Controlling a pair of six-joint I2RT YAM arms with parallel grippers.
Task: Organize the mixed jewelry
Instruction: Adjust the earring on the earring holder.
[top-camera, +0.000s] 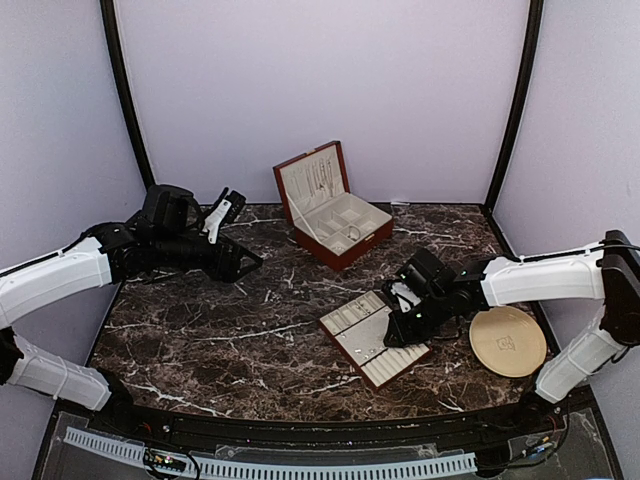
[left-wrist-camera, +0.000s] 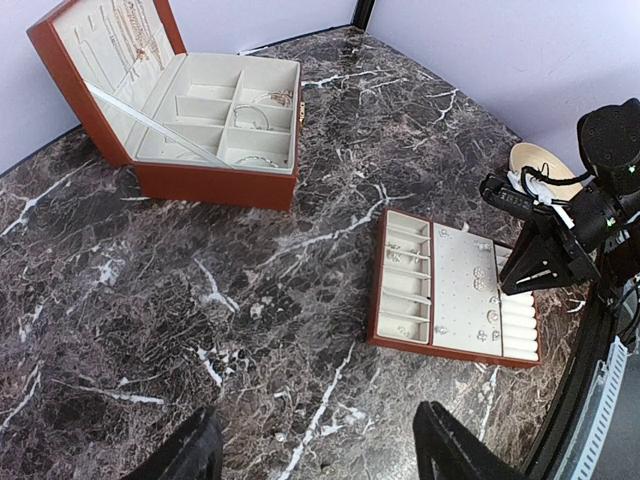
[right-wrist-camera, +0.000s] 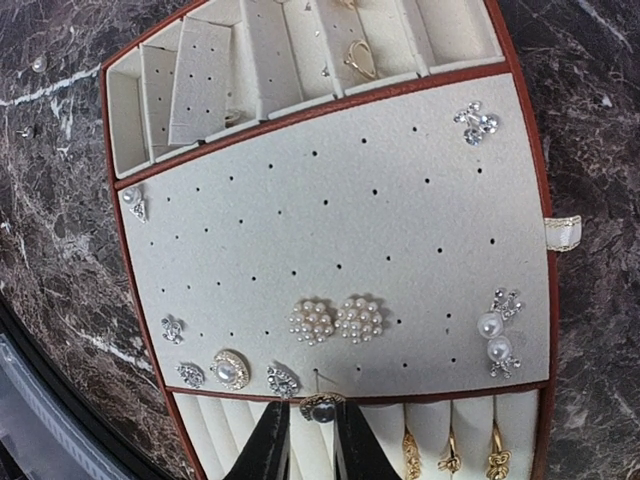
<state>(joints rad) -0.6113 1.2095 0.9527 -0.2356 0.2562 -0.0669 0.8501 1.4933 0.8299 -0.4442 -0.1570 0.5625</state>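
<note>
My right gripper (right-wrist-camera: 316, 432) is part open around a small gold-rimmed earring (right-wrist-camera: 322, 408). The earring sits at the border between the perforated cream panel (right-wrist-camera: 350, 200) and the ring rolls of the red-brown tray (top-camera: 350, 322). Other mixed jewelry sits on that panel: two pearl clusters (right-wrist-camera: 336, 320), silvery studs (right-wrist-camera: 282, 380) and pearl drops (right-wrist-camera: 495, 340). Gold rings (right-wrist-camera: 450, 458) stand in the rolls. My left gripper (left-wrist-camera: 315, 452) hangs open and holds nothing over the bare marble at the left (top-camera: 238, 238), far from the tray (left-wrist-camera: 450, 290).
A red-brown jewelry box (top-camera: 335, 215) stands open at the back centre, chains on its lid lining. A round beige plate (top-camera: 508, 342) lies right of the tray. Tiny loose pieces (left-wrist-camera: 281, 436) lie on the marble near my left fingers, and a pearl (right-wrist-camera: 38, 63) lies beside the tray.
</note>
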